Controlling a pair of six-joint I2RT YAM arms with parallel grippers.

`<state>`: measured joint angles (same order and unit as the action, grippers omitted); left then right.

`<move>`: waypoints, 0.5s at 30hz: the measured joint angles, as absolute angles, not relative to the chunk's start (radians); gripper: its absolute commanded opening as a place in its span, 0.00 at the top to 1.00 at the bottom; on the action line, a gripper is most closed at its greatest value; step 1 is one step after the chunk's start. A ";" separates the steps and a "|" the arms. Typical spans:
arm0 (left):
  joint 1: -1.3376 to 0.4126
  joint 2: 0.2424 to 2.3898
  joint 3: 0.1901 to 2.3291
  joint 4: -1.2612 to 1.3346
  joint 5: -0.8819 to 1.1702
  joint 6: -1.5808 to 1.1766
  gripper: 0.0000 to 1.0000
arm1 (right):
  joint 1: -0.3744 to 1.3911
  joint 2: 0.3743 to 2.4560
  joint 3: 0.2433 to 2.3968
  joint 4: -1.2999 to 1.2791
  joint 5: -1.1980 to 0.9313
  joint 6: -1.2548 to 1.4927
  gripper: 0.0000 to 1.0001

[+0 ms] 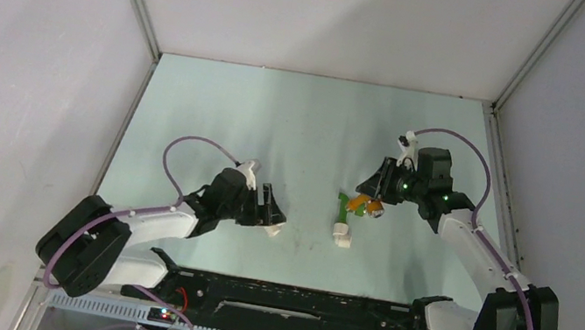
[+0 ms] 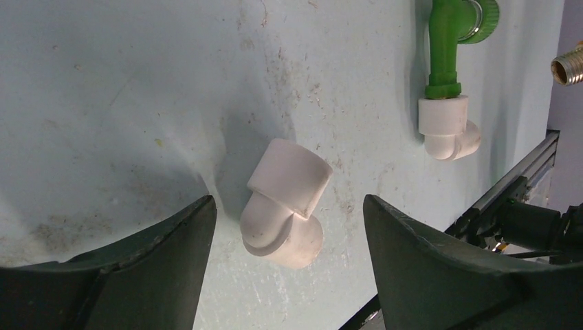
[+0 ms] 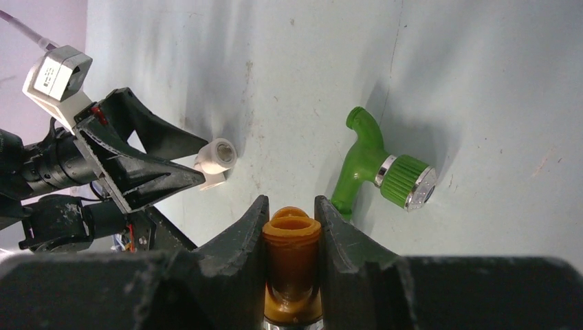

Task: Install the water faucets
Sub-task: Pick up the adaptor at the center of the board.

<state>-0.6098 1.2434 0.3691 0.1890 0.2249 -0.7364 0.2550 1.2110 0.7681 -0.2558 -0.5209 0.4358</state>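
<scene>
Left gripper (image 1: 274, 214): spread wide, holding nothing, straddling a loose white elbow fitting (image 2: 282, 213) on the table (image 1: 278, 118), with a gap on each side. Mid-table: green faucet (image 3: 364, 161) lying flat, stem seated in a second white elbow (image 2: 447, 127). Right gripper (image 3: 291, 213): clamped across the body of the orange faucet (image 3: 292, 268), open end forward, seemingly off the table, near the green one. Probably light, rigid, smooth plastic, liable to twist between pads; best held on the barrel, not the side handle, threads squared before turning. Open table between the arms and toward the far wall; right wall near that arm.
</scene>
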 measured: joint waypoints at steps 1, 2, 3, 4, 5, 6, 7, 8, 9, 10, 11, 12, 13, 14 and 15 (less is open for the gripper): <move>-0.610 1.244 0.369 0.188 0.225 -0.741 0.22 | 0.256 1.211 0.768 -0.256 -0.522 0.436 1.00; -0.610 1.244 0.369 0.185 0.224 -0.744 0.23 | 0.257 1.211 0.768 -0.256 -0.523 0.436 1.00; -0.610 1.243 0.369 0.179 0.223 -0.749 0.23 | 0.258 1.211 0.767 -0.256 -0.524 0.436 1.00; -0.610 1.242 0.369 0.172 0.221 -0.756 0.24 | 0.261 1.212 0.767 -0.255 -0.524 0.436 1.00; -0.610 1.238 0.369 0.164 0.220 -0.762 0.25 | 0.263 1.214 0.767 -0.254 -0.524 0.437 1.00; -0.610 1.234 0.369 0.155 0.219 -0.768 0.27 | 0.266 1.218 0.767 -0.251 -0.524 0.437 1.00; -0.610 1.228 0.369 0.143 0.216 -0.779 0.27 | 0.271 1.224 0.767 -0.249 -0.526 0.437 1.00; -0.610 1.225 0.368 0.136 0.216 -0.788 0.28 | 0.276 1.229 0.767 -0.249 -0.527 0.438 1.00; -0.610 1.224 0.367 0.131 0.215 -0.798 0.28 | 0.282 1.237 0.767 -0.247 -0.527 0.440 1.00; -0.610 1.223 0.366 0.129 0.215 -0.813 0.30 | 0.289 1.244 0.767 -0.244 -0.527 0.442 1.00; -0.610 1.224 0.365 0.128 0.214 -0.824 0.33 | 0.294 1.250 0.767 -0.243 -0.527 0.445 1.00; -0.610 1.225 0.364 0.128 0.213 -0.839 0.36 | 0.296 1.254 0.767 -0.241 -0.527 0.447 1.00; -0.610 1.232 0.364 0.129 0.213 -0.849 0.40 | 0.303 1.257 0.767 -0.237 -0.527 0.450 1.00; -0.610 1.247 0.365 0.138 0.214 -0.862 0.44 | 0.307 1.259 0.767 -0.231 -0.527 0.455 1.00; -0.610 1.264 0.367 0.149 0.217 -0.872 0.48 | 0.311 1.261 0.767 -0.227 -0.528 0.457 1.00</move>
